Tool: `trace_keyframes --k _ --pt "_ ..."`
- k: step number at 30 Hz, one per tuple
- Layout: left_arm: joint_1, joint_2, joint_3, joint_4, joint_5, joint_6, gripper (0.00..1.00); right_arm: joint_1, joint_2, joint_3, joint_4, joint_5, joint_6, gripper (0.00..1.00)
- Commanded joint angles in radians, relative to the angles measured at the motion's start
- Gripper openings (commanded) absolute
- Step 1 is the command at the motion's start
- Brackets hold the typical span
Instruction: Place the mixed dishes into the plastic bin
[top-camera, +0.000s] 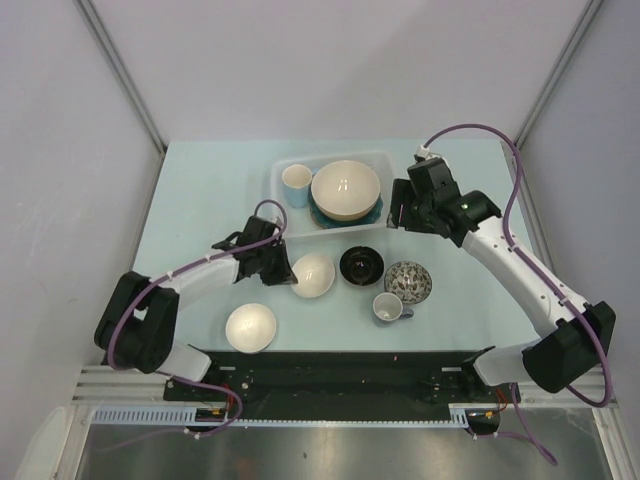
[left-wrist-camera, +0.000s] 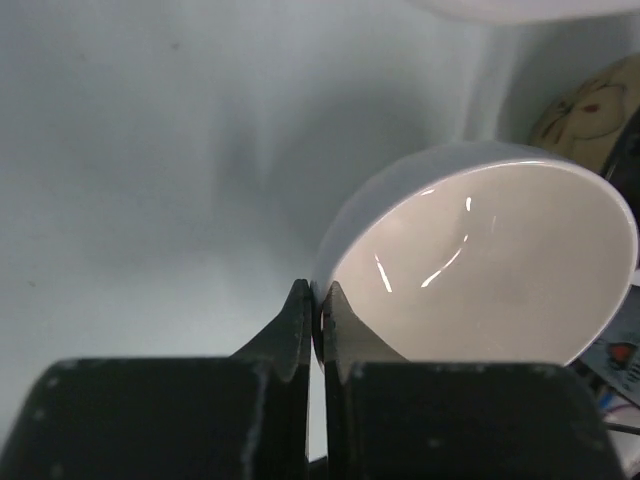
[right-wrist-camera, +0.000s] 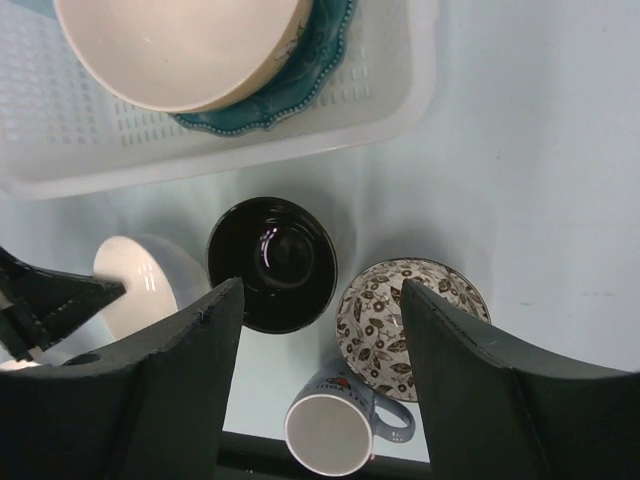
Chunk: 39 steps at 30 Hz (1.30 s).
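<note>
The plastic bin (top-camera: 285, 165) at the back holds a mug (top-camera: 296, 185), a teal scalloped plate (top-camera: 374, 211) and a large cream bowl (top-camera: 345, 189). My left gripper (top-camera: 284, 270) is shut on the rim of a white bowl (top-camera: 314, 274), tilted up off the table; the left wrist view shows the fingers (left-wrist-camera: 300, 325) pinching the rim of this bowl (left-wrist-camera: 490, 265). My right gripper (top-camera: 402, 215) is open and empty, by the bin's right end. A black bowl (top-camera: 361, 265), a speckled bowl (top-camera: 408, 281), a grey mug (top-camera: 388, 308) and another white bowl (top-camera: 250, 327) sit on the table.
The right wrist view shows the bin (right-wrist-camera: 400, 105) with the plate (right-wrist-camera: 300, 85) and cream bowl (right-wrist-camera: 180, 45) above the black bowl (right-wrist-camera: 272, 262), speckled bowl (right-wrist-camera: 385, 320) and grey mug (right-wrist-camera: 330, 432). Grey walls enclose the table.
</note>
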<state>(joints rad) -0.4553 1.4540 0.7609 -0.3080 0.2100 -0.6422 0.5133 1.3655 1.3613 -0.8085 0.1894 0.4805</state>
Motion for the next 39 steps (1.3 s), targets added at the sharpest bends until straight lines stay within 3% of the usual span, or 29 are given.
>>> trace_keyframes --k 1,5,10,16,25,28,29,31,32,33,36,37,39 --pt "-0.022 -0.023 0.044 -0.031 -0.004 0.009 0.0 0.004 -0.037 0.005 0.057 -0.022 0.02 0.68" --pt "-0.022 -0.119 0.077 -0.166 -0.044 0.053 0.0 0.03 -0.022 0.004 0.048 -0.033 0.003 0.69" --pt "-0.023 -0.251 0.126 -0.321 -0.096 0.079 0.0 0.151 0.027 0.001 0.083 -0.125 0.001 0.72" --pt "-0.028 -0.314 0.088 -0.316 -0.071 0.026 0.0 0.342 0.148 0.002 0.155 -0.177 0.056 0.75" --pt "-0.037 -0.345 0.081 -0.319 -0.073 0.021 0.0 0.393 0.231 0.002 0.204 -0.222 0.067 0.74" --pt "-0.037 -0.353 0.084 -0.321 -0.08 0.021 0.01 0.393 0.257 0.001 0.178 -0.217 0.066 0.6" --pt "-0.037 -0.357 0.084 -0.321 -0.086 0.019 0.0 0.393 0.267 0.002 0.172 -0.22 0.061 0.38" --pt "-0.039 -0.375 0.078 -0.313 -0.083 0.016 0.0 0.401 0.28 0.002 0.161 -0.219 0.04 0.23" --pt "-0.037 -0.383 0.075 -0.309 -0.08 0.018 0.0 0.406 0.28 0.001 0.157 -0.193 0.033 0.07" --pt "-0.039 -0.391 0.074 -0.301 -0.077 0.018 0.0 0.412 0.271 0.002 0.154 -0.191 0.021 0.0" --pt "-0.04 -0.435 0.071 -0.304 -0.087 0.016 0.1 0.415 0.241 0.001 0.164 -0.147 -0.012 0.0" --pt "-0.04 -0.454 0.066 -0.299 -0.095 0.013 0.23 0.415 0.233 0.001 0.166 -0.139 -0.023 0.0" --pt "-0.04 -0.538 0.051 -0.287 -0.148 0.003 0.39 0.416 0.219 0.002 0.157 -0.104 -0.04 0.0"
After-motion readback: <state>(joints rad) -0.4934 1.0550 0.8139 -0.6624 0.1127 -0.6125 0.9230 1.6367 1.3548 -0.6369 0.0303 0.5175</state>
